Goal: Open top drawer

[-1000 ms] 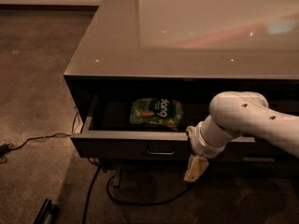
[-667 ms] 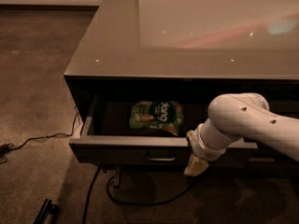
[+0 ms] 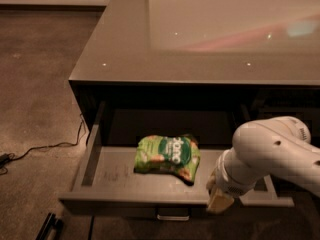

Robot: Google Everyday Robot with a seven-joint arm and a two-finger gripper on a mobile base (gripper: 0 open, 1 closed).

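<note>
Overhanging top drawer (image 3: 120, 196) front edge: gripper (image 3: 219, 204)

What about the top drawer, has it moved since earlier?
Yes: the top drawer slid further out from the cabinet, toward the camera; the gripper sits at its front edge.

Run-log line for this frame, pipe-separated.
top drawer: pulled well out | gripper: at its front edge, right of handle | inside: green snack bag
</note>
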